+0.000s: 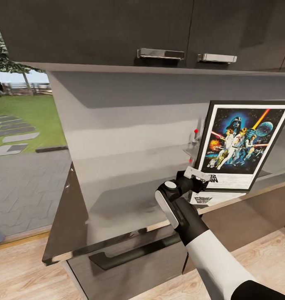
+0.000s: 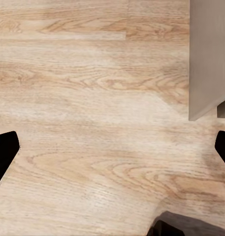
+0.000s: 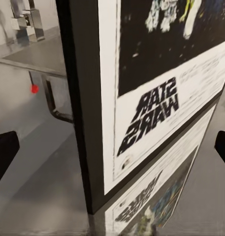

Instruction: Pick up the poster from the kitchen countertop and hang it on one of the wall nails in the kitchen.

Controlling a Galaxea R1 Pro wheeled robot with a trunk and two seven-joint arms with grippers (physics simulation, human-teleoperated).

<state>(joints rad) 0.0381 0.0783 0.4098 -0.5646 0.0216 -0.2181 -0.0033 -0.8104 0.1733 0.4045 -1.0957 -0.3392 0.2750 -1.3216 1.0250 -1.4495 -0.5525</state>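
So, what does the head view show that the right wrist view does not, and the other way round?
Only the head view shows the black upper cabinets with their steel handles, the window with lawn outside, the wood floor and the right arm reaching toward the poster, with the whole picture of its figures. Only the right wrist view shows the "STAR WARS" lettering close up, readable, and the two dark fingers spread wide at the picture's sides. Both show the poster standing on the glossy countertop, its reflection, and a small red dot on the wall.

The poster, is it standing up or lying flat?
Standing up. The poster rests on its bottom edge on the countertop, its reflection beneath.
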